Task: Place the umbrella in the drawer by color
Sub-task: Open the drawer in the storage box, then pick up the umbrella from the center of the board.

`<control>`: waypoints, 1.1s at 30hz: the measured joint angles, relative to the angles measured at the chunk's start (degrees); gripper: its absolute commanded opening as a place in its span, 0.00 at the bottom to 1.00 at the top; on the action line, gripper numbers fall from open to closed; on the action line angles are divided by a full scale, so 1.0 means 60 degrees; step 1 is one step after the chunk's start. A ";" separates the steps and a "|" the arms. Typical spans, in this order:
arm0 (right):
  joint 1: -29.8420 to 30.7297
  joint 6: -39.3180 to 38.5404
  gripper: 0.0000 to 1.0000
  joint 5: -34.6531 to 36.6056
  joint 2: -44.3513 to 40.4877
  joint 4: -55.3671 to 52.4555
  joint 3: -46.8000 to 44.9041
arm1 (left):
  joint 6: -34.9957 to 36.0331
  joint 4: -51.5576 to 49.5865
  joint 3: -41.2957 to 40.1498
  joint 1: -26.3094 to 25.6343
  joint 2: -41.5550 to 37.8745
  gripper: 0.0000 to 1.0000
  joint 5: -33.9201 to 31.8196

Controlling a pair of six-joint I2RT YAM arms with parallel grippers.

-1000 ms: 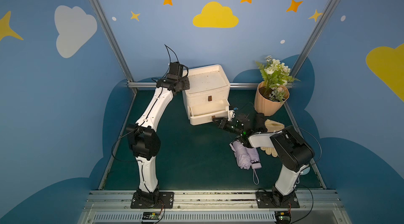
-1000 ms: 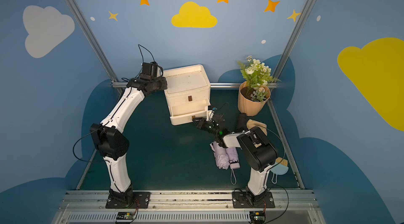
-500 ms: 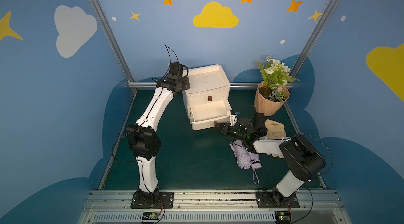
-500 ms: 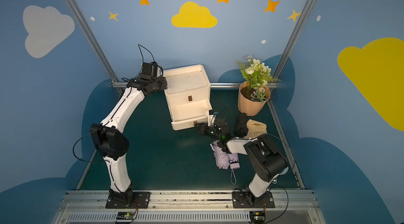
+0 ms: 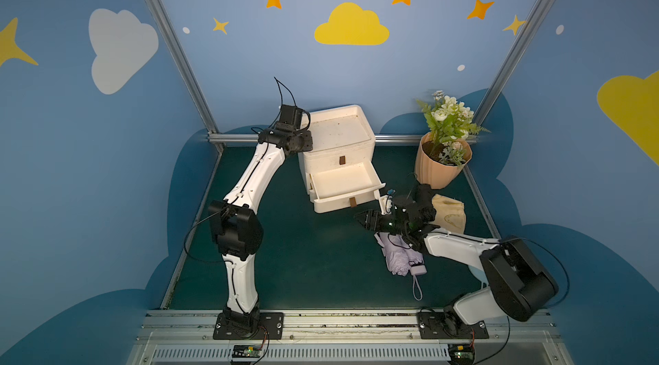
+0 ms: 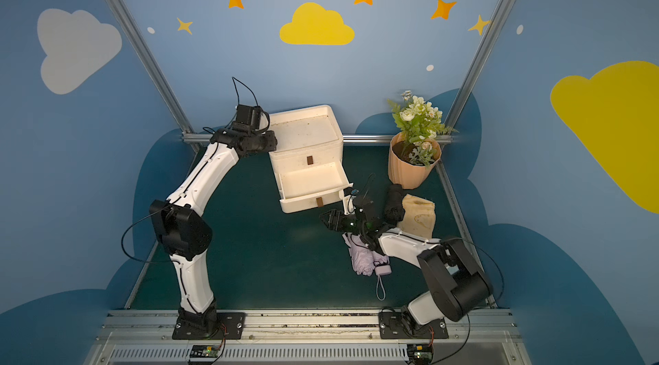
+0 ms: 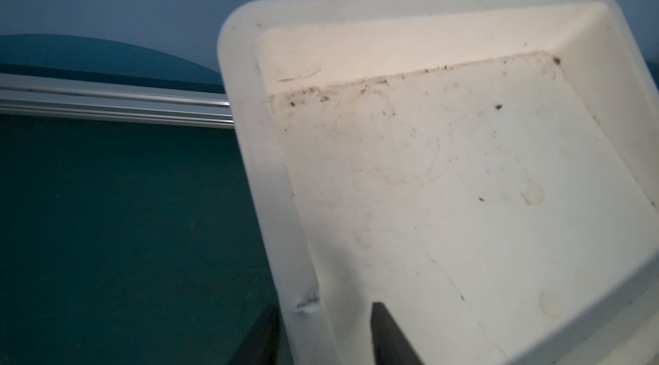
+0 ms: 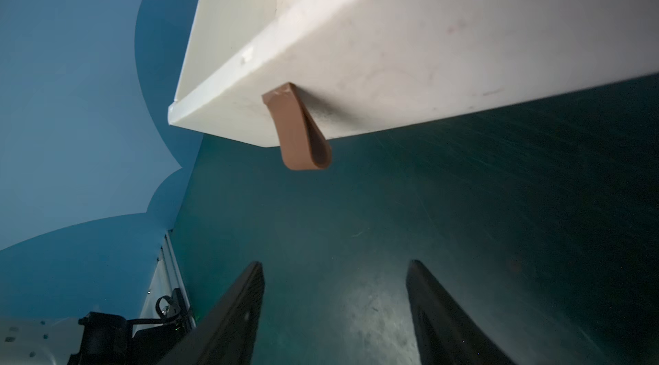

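Observation:
A white cabinet stands at the back of the green mat, its lower drawer pulled out and bare inside. Just in front of the drawer's brown loop handle, my right gripper is open with nothing between its fingers; in both top views it hovers low over the mat. A folded lilac umbrella lies under the right forearm. A black umbrella lies behind that wrist. My left gripper is open, straddling the cabinet's top rim.
The upper drawer is shut, showing its brown tab. A beige glove lies beside the black umbrella, and a potted plant stands in the back right corner. Aluminium rails edge the mat.
The lower drawer slid out towards the front. My right gripper let go of its handle, opened and drew back a little. My left gripper loosened on the cabinet rim.

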 measured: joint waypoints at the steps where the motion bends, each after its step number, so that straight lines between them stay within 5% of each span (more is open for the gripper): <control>1: -0.0029 -0.0237 0.72 0.0087 -0.0543 -0.0557 0.0015 | -0.0007 -0.0018 -0.0091 -0.0015 -0.0040 0.70 0.0036; 7: -0.0080 -0.1147 0.73 0.1177 -0.3005 -0.4692 0.0911 | -0.0189 0.0080 -0.1632 -0.0036 -0.1424 1.00 0.0000; 14: -0.0058 -0.1497 0.71 0.1971 -0.3861 -0.9369 0.2586 | -0.0852 0.1129 -0.5260 -0.0025 -0.5410 1.00 -0.0084; 23: 0.0357 -0.1785 0.68 0.3060 -0.1461 -1.2462 0.3719 | -0.2080 0.1738 -0.9326 -0.0022 -0.8644 1.00 0.0535; 33: 0.0663 -0.2401 0.64 0.3577 0.1337 -1.2877 0.4324 | -0.2568 0.1559 -1.0440 -0.0018 -1.0010 1.00 0.0597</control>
